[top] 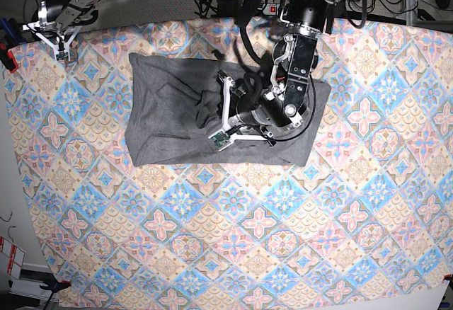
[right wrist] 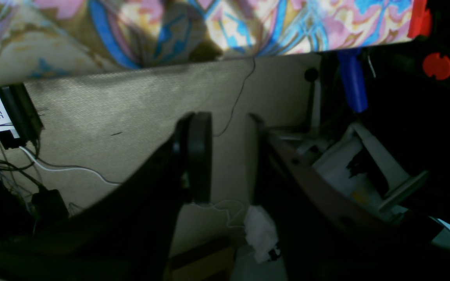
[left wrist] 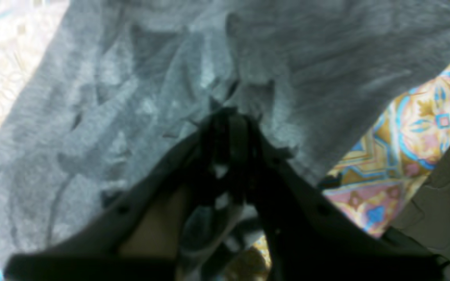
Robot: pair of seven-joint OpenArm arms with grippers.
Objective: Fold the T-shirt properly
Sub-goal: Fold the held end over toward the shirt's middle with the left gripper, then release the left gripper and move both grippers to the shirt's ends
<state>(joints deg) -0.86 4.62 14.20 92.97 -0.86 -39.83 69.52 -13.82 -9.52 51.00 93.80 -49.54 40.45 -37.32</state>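
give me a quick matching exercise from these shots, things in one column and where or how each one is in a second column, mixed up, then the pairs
Column one:
1. T-shirt
2. left gripper
3. right gripper
4. tablecloth

Column two:
a. off the table's edge, jaws apart with nothing between them
b. grey, lying rumpled on the patterned cloth
c. colourful tiles, covering the whole table
d. closed on a bunch of grey fabric

Pairs: 1-b, 2-d, 3-a, 4-c
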